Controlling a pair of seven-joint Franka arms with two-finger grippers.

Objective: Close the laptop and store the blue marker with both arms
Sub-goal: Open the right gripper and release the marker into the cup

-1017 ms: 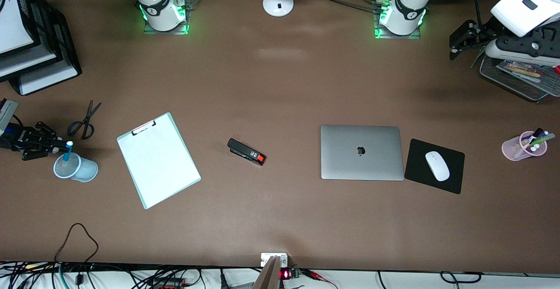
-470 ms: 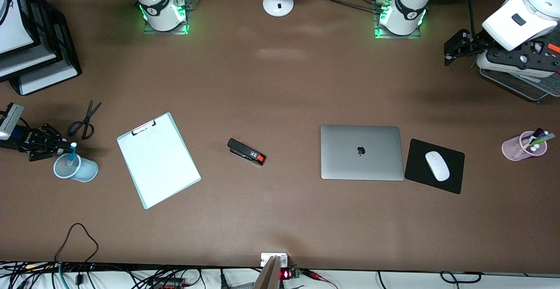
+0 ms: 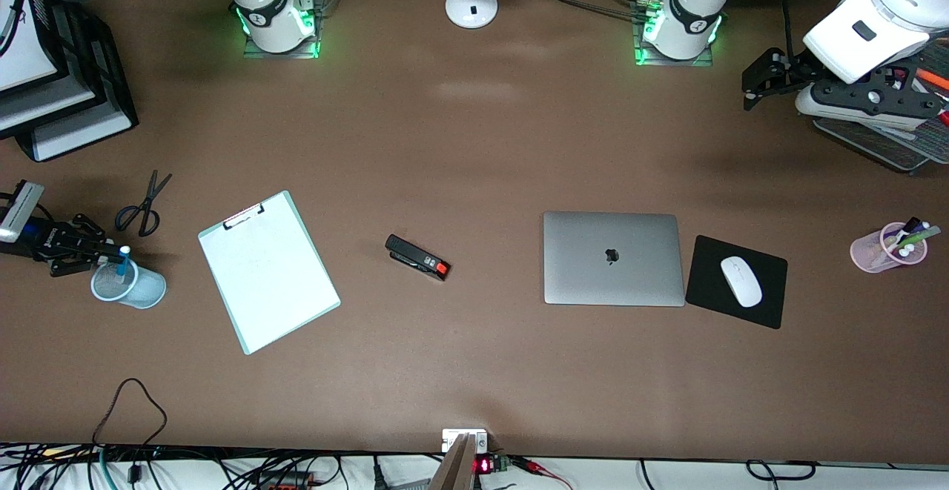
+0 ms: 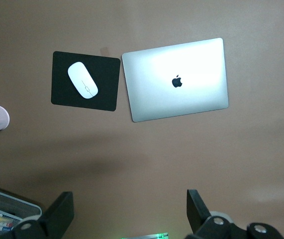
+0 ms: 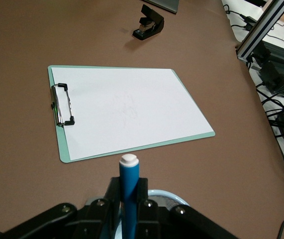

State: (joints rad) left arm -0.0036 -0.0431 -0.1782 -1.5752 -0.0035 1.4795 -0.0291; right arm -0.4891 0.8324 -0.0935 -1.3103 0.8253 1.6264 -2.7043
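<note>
The laptop [image 3: 612,256] lies closed on the table, lid up with its dark logo showing; the left wrist view shows it too [image 4: 176,79]. My right gripper [image 3: 110,256] is shut on the blue marker [image 3: 122,262], held upright with its white end up, over a light-blue mesh cup [image 3: 130,288] at the right arm's end of the table. In the right wrist view the marker [image 5: 130,186] stands between the gripper's [image 5: 130,201] fingers, above the cup's rim [image 5: 174,197]. My left gripper [image 3: 750,93] is open and empty, up over the table beside a mesh tray; its fingers show wide apart [image 4: 127,211].
A clipboard [image 3: 267,271], a black stapler [image 3: 417,258] and scissors [image 3: 142,204] lie on the table. A white mouse [image 3: 741,281] sits on a black mouse pad [image 3: 767,308] beside the laptop. A pink cup [image 3: 886,249] holds mixed markers. The mesh tray [image 3: 875,145] and stacked paper trays [image 3: 67,104] flank the table.
My right gripper has shifted slightly, and the marker now sits a little lower over the cup. My left gripper has barely moved and is still up by the mesh tray.
</note>
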